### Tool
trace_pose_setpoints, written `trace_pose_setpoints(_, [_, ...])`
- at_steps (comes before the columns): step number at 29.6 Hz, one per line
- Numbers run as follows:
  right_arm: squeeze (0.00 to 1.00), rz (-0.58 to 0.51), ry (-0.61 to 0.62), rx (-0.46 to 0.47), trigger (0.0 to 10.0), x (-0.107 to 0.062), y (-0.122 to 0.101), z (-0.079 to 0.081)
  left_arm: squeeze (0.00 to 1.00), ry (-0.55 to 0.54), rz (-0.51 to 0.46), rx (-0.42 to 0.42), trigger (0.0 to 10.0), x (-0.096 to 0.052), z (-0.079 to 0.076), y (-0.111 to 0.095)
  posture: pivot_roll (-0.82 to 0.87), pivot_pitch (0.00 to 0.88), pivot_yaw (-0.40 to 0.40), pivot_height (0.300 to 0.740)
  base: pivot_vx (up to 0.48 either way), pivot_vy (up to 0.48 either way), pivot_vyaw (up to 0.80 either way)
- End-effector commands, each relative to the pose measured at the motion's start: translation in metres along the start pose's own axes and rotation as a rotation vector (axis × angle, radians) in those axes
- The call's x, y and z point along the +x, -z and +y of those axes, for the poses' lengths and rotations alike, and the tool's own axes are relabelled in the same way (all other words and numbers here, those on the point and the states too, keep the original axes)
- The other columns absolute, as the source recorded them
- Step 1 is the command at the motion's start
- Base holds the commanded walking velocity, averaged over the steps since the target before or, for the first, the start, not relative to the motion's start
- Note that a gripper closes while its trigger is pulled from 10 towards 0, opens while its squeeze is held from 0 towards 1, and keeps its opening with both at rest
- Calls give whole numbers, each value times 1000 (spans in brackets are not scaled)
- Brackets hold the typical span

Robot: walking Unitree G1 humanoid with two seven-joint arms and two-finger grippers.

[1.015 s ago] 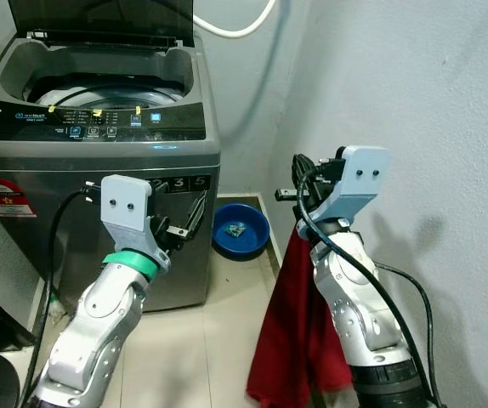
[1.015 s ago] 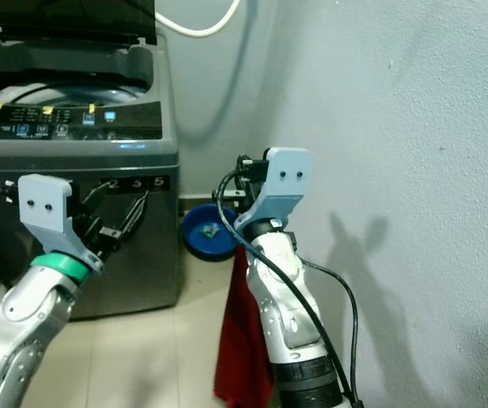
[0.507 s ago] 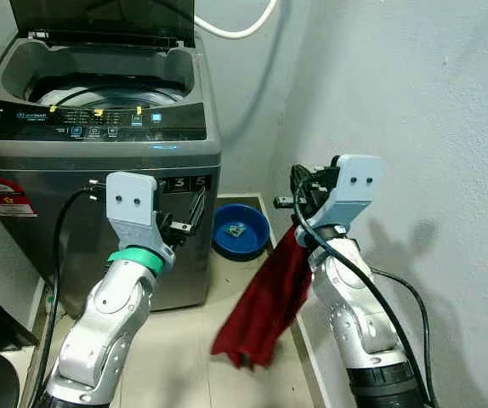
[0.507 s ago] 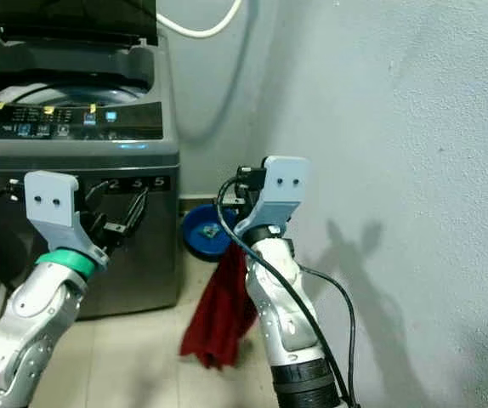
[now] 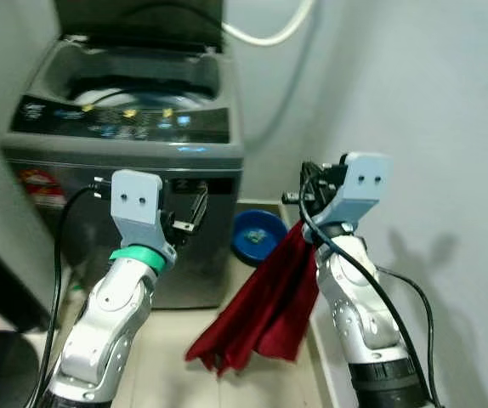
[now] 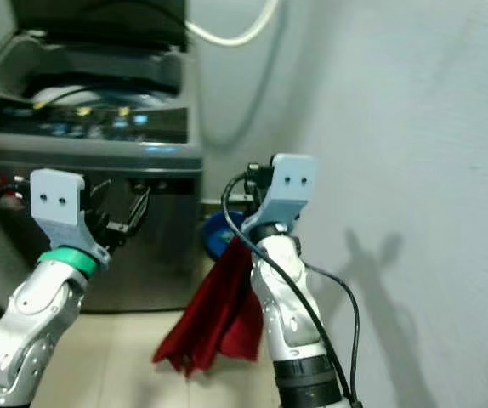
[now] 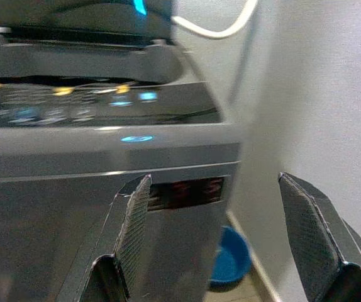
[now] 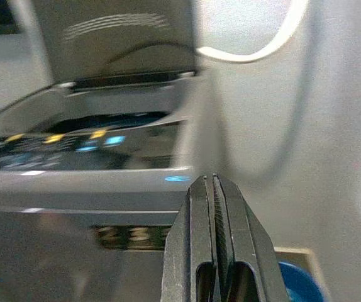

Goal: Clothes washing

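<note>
Red cloth garment [image 5: 265, 310] dangles from the right tool [image 5: 297, 197], pinched shut, beside the open grey top-loading washing machine [image 5: 142, 119].
Lifting high should clear the rim; left tool [image 5: 186, 223] is spread, empty.

You're looking into a narrow corner with pale grey plastered walls [image 5: 431, 93]: one runs along your right, another closes the far end. The right wall catches soft light and carries a faint shadow [image 6: 371, 255] low down. A white hose [image 5: 269, 34] loops across the far wall near the top. The floor [image 5: 172, 357] is pale beige tile with thin grout lines. Down in the far corner a blue basin [image 5: 257, 234] sits on the floor, with something small inside you can't make out. At your lower left there's a dark shape [image 5: 2, 365], too cut off and blurred to identify.
</note>
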State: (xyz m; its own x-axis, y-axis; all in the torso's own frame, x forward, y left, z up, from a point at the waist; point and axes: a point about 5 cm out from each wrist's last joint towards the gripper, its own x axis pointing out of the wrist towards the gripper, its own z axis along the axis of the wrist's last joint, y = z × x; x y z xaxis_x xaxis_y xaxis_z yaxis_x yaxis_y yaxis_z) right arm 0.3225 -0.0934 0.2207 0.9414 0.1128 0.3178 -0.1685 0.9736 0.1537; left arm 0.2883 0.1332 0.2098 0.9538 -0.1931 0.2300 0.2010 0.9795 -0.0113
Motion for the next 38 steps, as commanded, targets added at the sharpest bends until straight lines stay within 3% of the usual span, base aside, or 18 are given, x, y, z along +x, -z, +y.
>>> trace_pose_setpoints(1, [0, -20, 8, -10, 10000, 1, -2, -2, 0, 14, 6, 6, 10000, -1, -3, 0, 154, 25, -47, 740, 0, 0, 800])
trace_pose_setpoints(26, [0, -22, 18, -12, 10000, 0, -1, -3, 0, 22, 8, 12, 10000, 1, -5, 1, 144, 34, -39, 740, 0, 0, 769])
trace_pose_setpoints(34, [0, -46, 55, -1, 10000, 1, -5, -7, 0, 33, -27, 12, 10000, 8, -8, -7, 140, 31, -33, 740, 0, 0, 0])
trace_pose_setpoints(38, [0, -94, 35, -42, 10000, 1, -12, -4, 0, 50, -107, 21, 10000, 13, -11, -24, 138, 28, -29, 740, 350, 0, 0])
